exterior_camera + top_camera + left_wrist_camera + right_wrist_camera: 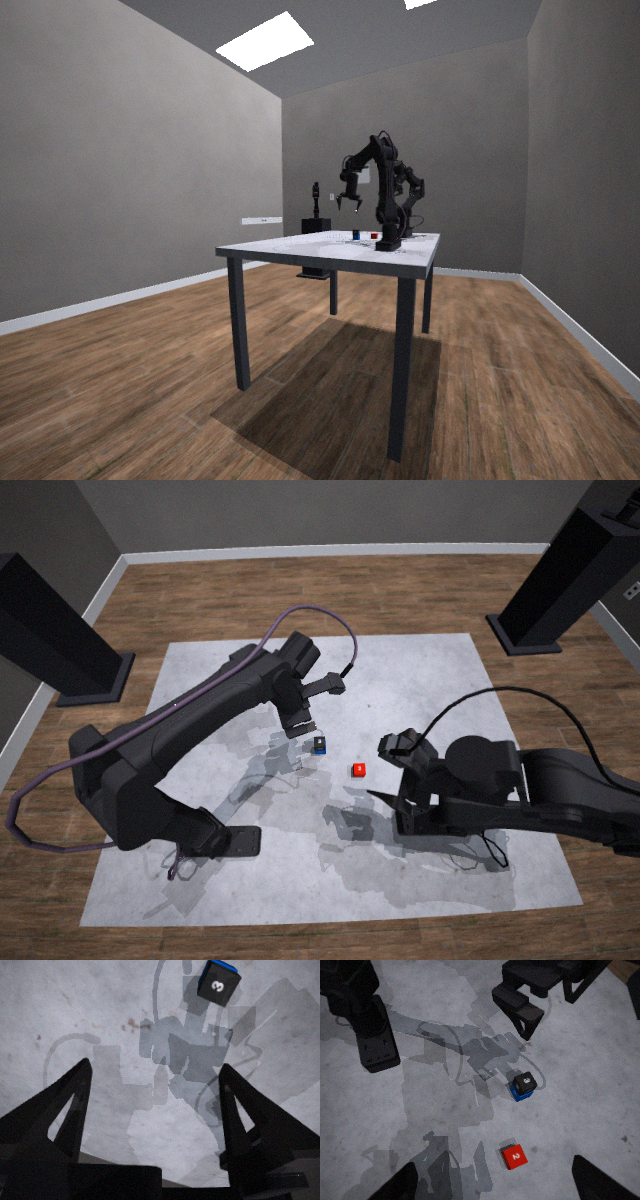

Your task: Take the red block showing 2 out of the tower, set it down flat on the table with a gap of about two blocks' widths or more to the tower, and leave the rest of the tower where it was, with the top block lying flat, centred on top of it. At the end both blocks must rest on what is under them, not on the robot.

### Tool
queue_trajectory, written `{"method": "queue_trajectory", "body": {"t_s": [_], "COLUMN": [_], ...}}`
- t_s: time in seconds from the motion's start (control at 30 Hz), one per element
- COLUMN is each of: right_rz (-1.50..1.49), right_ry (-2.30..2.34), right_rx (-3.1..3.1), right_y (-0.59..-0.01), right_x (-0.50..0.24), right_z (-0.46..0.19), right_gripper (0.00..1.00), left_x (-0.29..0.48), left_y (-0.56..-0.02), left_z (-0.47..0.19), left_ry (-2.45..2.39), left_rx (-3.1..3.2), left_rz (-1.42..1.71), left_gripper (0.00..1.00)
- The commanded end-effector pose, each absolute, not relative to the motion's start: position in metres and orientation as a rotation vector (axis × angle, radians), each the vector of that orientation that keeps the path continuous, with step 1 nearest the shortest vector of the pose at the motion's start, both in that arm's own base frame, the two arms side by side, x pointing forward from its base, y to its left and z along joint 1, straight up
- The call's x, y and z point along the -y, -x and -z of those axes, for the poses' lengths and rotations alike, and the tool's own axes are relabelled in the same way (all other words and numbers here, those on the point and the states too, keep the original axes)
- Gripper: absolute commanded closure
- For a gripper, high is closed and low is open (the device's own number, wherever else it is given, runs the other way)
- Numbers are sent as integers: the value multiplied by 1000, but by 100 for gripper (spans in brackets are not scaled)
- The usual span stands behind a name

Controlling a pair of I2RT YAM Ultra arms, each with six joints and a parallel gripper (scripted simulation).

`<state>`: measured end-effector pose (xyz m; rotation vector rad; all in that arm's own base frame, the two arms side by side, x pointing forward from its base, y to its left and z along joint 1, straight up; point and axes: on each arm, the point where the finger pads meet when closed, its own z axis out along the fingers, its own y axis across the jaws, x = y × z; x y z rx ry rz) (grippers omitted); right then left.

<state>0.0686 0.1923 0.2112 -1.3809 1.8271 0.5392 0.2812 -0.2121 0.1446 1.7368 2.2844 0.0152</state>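
Note:
The red block showing 2 (359, 769) lies flat on the table, apart from the tower; it also shows in the right wrist view (513, 1156). The tower is a black block showing 3 (320, 742) sitting on a blue block (318, 750); it shows in the right wrist view (524, 1085) and at the top of the left wrist view (218, 983). My left gripper (300, 730) is open and empty, raised above and just left of the tower; its fingers frame bare table. My right gripper (385, 797) is open and empty, right of the red block.
Two dark pillars stand off the table, one at the left (51, 635) and one at the back right (558, 573). The left arm's base (237, 841) sits at the table's front left. A camera stand (315, 217) stands behind the table.

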Motion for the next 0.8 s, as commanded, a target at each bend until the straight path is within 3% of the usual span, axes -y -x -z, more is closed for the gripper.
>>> {"method": "queue_trajectory", "body": {"t_s": [0.0,0.77], "right_rz": [-552,-344], "right_ry": [1368,1361], "right_rx": [-1836,-2161], "right_y": [-80,-156], "right_x": [-214,-263], "right_z": [-223,-138], "right_gripper": [0,0], "left_x": [204,78], "left_y": [-298,-350], "left_z": [-179,-335], "left_ry": [-1508,-510], "left_rx": [-2197,-1829], "left_rz": [17,33], "left_gripper": [0,0]}}
